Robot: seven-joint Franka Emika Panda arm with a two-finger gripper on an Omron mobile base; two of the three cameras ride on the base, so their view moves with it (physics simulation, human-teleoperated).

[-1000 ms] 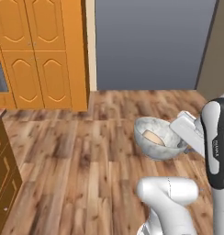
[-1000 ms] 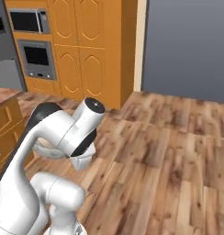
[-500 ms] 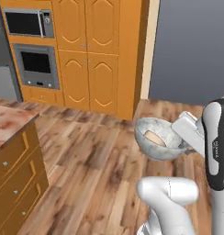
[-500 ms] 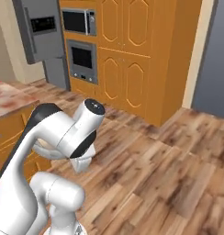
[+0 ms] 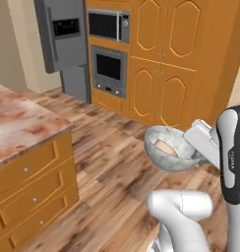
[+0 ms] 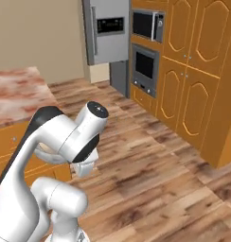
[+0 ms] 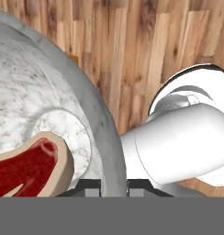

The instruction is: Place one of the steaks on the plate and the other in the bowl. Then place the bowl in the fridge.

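Observation:
My gripper (image 5: 195, 156) is shut on the right rim of the pale grey speckled bowl (image 5: 166, 158) and holds it in the air over the wood floor. One steak (image 5: 164, 147) lies inside the bowl. In the hand view the bowl's rim (image 7: 100, 124) runs down between my fingertips at the gripper (image 7: 114, 187), and the red steak (image 7: 26, 167) with its pale fat edge rests on the bowl's bottom. The tall grey fridge (image 5: 63, 44) stands at the far left, upper door open, also seen as the fridge (image 6: 108, 30) from the right. The plate is out of view.
A counter with a reddish marble top (image 5: 18, 125) and orange drawers stands at the left, also as the counter (image 6: 18, 92). A wall oven (image 5: 108, 69) and microwave (image 5: 108, 24) sit in orange cabinets (image 5: 176, 64) beside the fridge. Wood floor (image 5: 112, 147) lies between.
The whole picture has swung as the base turned: the fridge, oven and marble counter have come into view. The bowl stays held in the same place relative to the arm.

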